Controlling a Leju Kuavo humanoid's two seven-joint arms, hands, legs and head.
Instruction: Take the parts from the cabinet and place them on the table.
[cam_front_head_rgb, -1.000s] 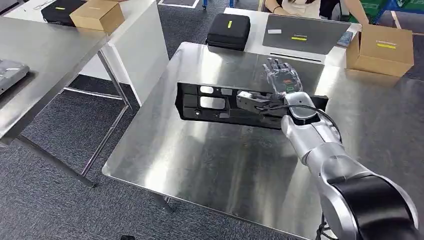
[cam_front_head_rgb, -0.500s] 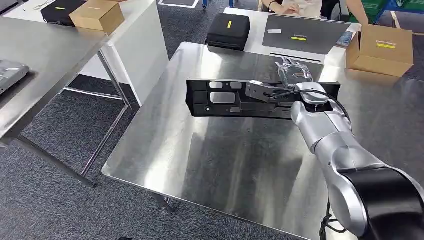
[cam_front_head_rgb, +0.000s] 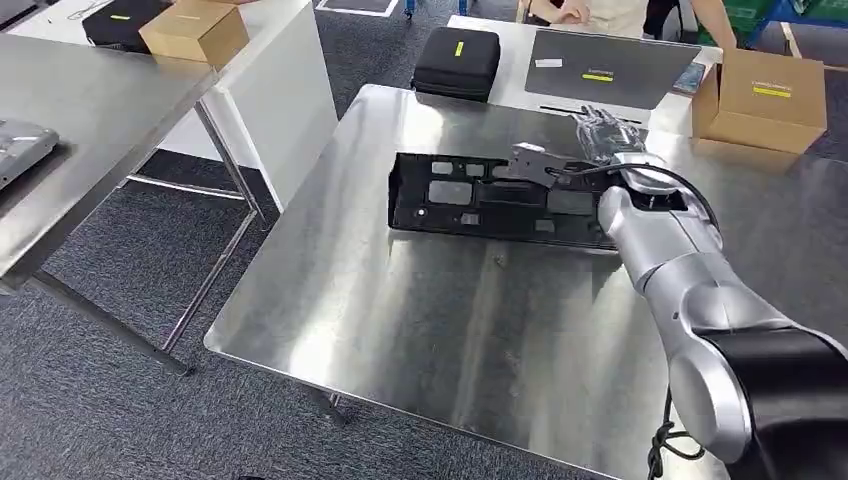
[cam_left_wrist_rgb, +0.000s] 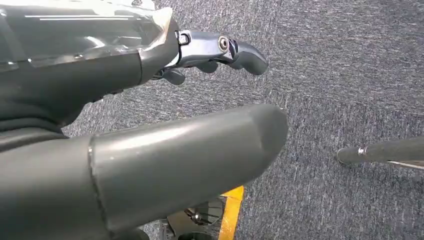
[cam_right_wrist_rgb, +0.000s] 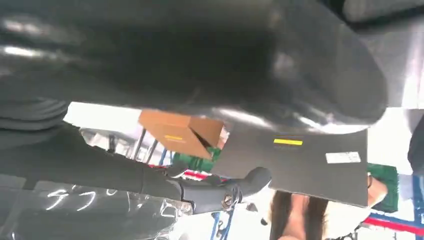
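Observation:
A long black plastic part (cam_front_head_rgb: 470, 195) with several cut-outs lies lengthwise across the far half of the steel table (cam_front_head_rgb: 450, 330). Whether it touches the surface, I cannot tell. My right hand (cam_front_head_rgb: 603, 137) grips its right end from the side, the silver forearm reaching in from the lower right. In the right wrist view the blurred dark mass is the hand's own thumb, and dark fingers (cam_right_wrist_rgb: 220, 192) stretch out beneath it. My left hand (cam_left_wrist_rgb: 110, 70) hangs over the grey carpet, thumb and fingers apart, holding nothing.
A cardboard box (cam_front_head_rgb: 765, 95) stands at the table's far right. A flat grey case (cam_front_head_rgb: 610, 65) and a black case (cam_front_head_rgb: 458, 60) lie beyond the far edge, where a person (cam_front_head_rgb: 590, 10) sits. Another steel table (cam_front_head_rgb: 90, 110) stands left. The near half of my table is bare.
My right arm has carried the black part farther from me and to the right across the table, and the part has come lower and flatter.

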